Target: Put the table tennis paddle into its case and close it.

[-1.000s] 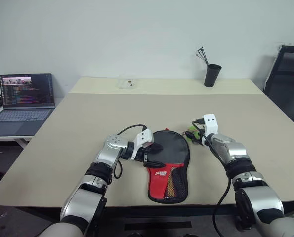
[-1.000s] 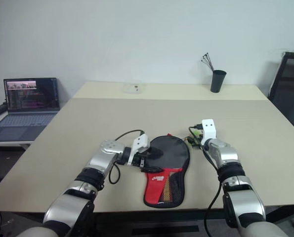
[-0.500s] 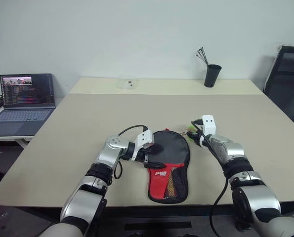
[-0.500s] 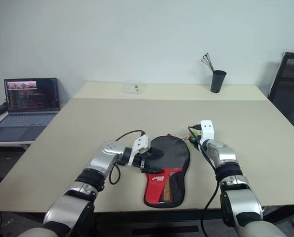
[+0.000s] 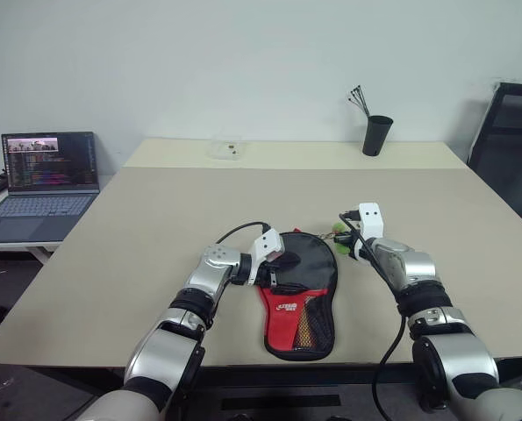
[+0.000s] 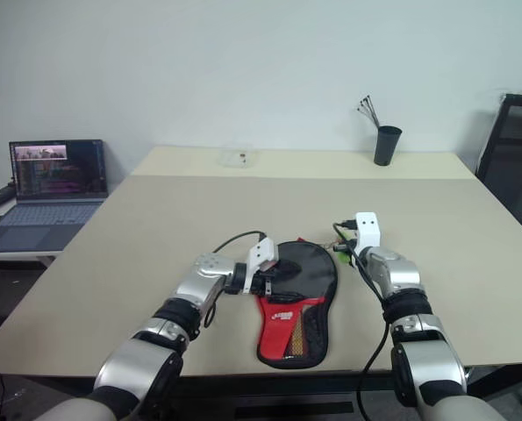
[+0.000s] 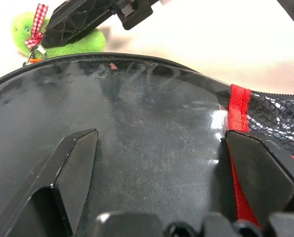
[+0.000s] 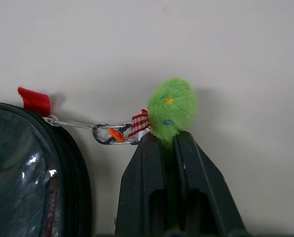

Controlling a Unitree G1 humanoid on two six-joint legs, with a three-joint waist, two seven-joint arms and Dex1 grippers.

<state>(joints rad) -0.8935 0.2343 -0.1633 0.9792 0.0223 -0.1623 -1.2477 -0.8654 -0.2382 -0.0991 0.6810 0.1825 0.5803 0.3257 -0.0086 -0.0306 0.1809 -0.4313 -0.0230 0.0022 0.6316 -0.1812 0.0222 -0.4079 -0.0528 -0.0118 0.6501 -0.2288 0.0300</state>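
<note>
The case lies flat on the table, its black round part away from me and its red mesh part toward me. The table tennis paddle is hidden from view. My left gripper stands open at the case's left edge, its fingers spread over the glossy black face. At the case's upper right, my right gripper is shut on the fuzzy green zipper tag. A small metal clip and chain link the tag to the zipper beside a red tab.
An open laptop sits on a side table at the left. A black cup holding thin sticks and a small clear container stand at the table's far edge. A black chair is at the right.
My right gripper has shut on the green zipper tag. My left gripper has slid a little to the right, further over the case's black part, and stays open.
</note>
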